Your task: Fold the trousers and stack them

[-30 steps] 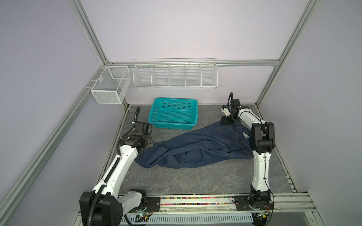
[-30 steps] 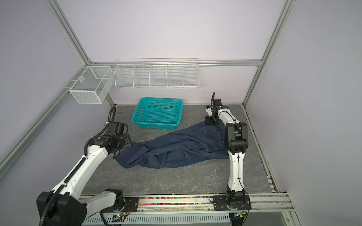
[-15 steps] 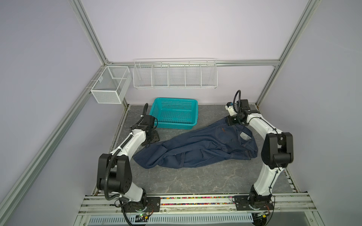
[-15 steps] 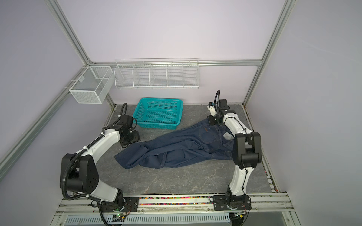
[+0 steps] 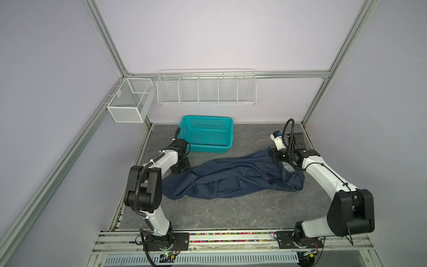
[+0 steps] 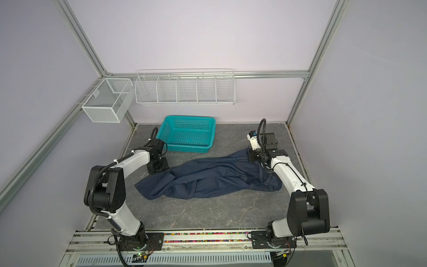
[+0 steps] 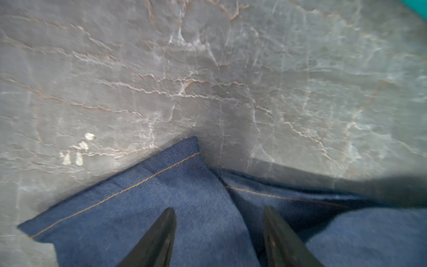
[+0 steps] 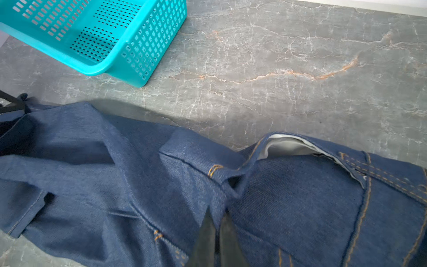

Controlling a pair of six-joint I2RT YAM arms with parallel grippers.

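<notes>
- While the trousers [image 5: 231, 180] lie crumpled on the grey table [image 5: 231, 215], their long axis runs across it from side to side in both top views [image 6: 208, 178], slightly slanted.
- Their waist end points to the right and sits farther back; the leg ends point to the left and lie nearer the front edge.
- One leg is folded over the other along the middle, and pale lining shows at the waist opening in the right wrist view [image 8: 115, 185].
- At the leg end, the left claw [image 7: 219, 209] is held over a stitched hem with its fingers spread apart, nothing pinched between them; that view is blurred, so the tips may or may not be touching the cloth.
- Seen from above, the left claw [image 5: 183, 168] is at the back corner of the leg end.
- At the waist end, the right claw [image 8: 217, 211] is closed, with a raised ridge of denim caught between its fingers.
- From above, the right claw [image 5: 276, 156] is at the back corner of the waist.
- A teal basket [image 5: 208, 149] stands behind the trousers, left of the middle, near them but not touching, and just behind the left claw.
- On the back wall hangs a white wire rack [image 5: 205, 92], and a white mesh box [image 5: 129, 101] hangs on the side rail, both well above the table.
</notes>
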